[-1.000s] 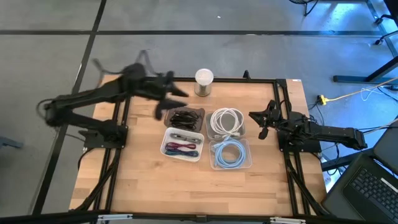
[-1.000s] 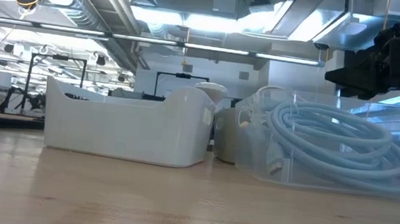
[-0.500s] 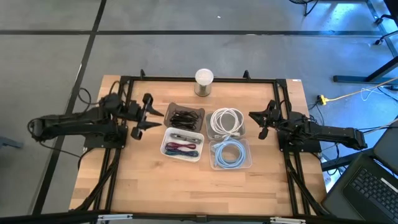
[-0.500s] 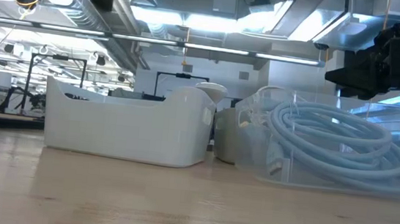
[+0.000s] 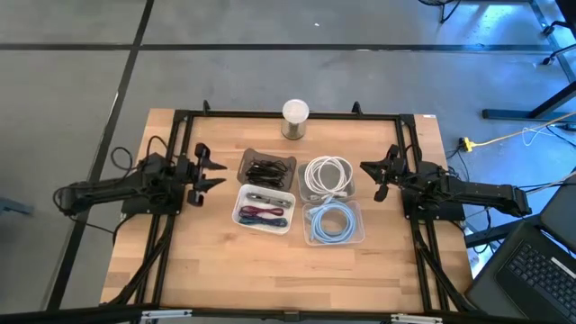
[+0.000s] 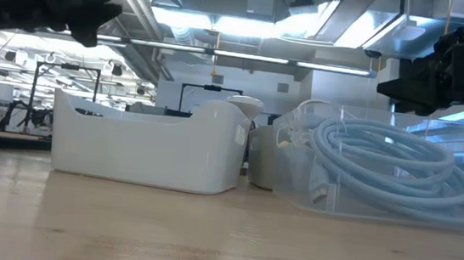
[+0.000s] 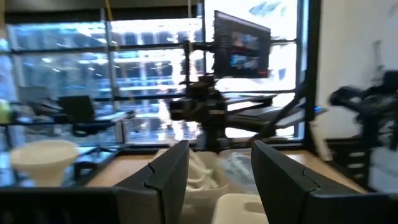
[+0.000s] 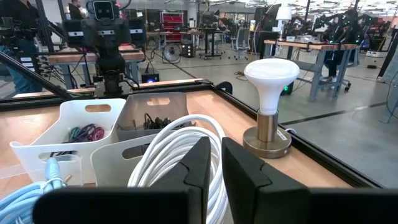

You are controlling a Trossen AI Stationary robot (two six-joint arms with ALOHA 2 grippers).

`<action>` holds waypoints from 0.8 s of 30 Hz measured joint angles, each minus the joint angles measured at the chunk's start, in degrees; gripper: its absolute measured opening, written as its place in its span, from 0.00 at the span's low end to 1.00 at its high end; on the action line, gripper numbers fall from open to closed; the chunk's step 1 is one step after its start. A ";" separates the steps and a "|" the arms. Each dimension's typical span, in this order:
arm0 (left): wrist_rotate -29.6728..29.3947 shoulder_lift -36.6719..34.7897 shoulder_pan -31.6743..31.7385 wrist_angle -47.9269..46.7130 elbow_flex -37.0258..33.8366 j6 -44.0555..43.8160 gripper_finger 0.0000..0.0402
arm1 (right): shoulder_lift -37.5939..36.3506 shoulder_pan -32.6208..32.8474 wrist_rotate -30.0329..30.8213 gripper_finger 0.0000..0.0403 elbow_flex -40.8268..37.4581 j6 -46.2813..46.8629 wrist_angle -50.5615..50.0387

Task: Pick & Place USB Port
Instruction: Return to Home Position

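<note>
High view: black charger cables (image 5: 268, 169) lie in the black bin (image 5: 245, 163) near counter (image 5: 225, 270) centre, left gripper (image 5: 217, 175) at 9 o'clock with fingers apart, right gripper (image 5: 373, 178) at 3 o'clock with fingers closed; a low homing swing could clip that bin.

You have nothing legible to read here. The monitor (image 7: 242, 43) beyond the surface (image 5: 207, 261) shows only bright patches, too blurred to make out. The laptop (image 5: 533, 270) keys are too small to tell.
</note>
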 joint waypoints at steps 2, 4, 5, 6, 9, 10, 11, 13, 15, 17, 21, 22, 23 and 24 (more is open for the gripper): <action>-1.71 -3.22 -0.01 -3.56 0.00 2.59 0.41 | 0.00 0.00 0.01 0.11 0.00 0.00 0.00; -2.72 -6.59 -0.01 -7.78 0.00 6.32 0.40 | 0.00 0.00 0.00 0.11 0.00 0.00 0.00; -3.07 -6.55 -0.01 -9.15 0.05 8.13 0.40 | 0.00 0.00 0.02 0.11 0.00 0.00 0.02; -3.23 -6.57 -0.03 -10.98 -0.01 9.21 0.40 | 0.00 0.00 0.00 0.11 0.00 0.00 0.00; -3.85 -6.60 -0.70 -14.53 0.08 9.39 0.41 | 0.00 0.00 0.02 0.11 0.00 0.00 0.00; -3.97 -6.59 -1.09 -16.43 0.03 8.69 0.41 | 0.00 0.00 0.00 0.11 0.00 0.00 0.01; -4.15 -6.52 -1.54 -16.73 0.04 7.79 0.41 | 0.00 0.00 0.00 0.11 0.00 0.00 0.00; -4.63 -6.63 -2.32 -16.28 0.00 6.37 0.41 | 0.00 0.00 0.00 0.11 0.00 0.00 0.00; -4.79 -6.59 -2.67 -16.49 0.00 5.84 0.41 | 0.00 0.02 0.00 0.11 0.00 0.00 0.00; -4.83 -6.59 -2.63 -16.33 0.00 5.82 0.40 | 0.08 0.02 0.01 0.11 0.00 0.00 0.02; -4.92 -6.59 -2.63 -16.29 0.00 5.85 0.40 | 0.11 0.02 0.00 0.11 0.00 -0.01 0.00; -4.92 -6.59 -2.63 -16.29 0.00 5.84 0.40 | 0.11 0.02 0.00 0.11 0.00 0.00 0.00; -4.92 -6.59 -2.63 -16.29 0.00 5.82 0.41 | 0.11 0.02 0.00 0.11 0.00 0.00 0.00; -4.92 -6.59 -2.63 -16.31 0.00 5.83 0.41 | 0.11 0.02 0.00 0.11 0.00 0.00 0.00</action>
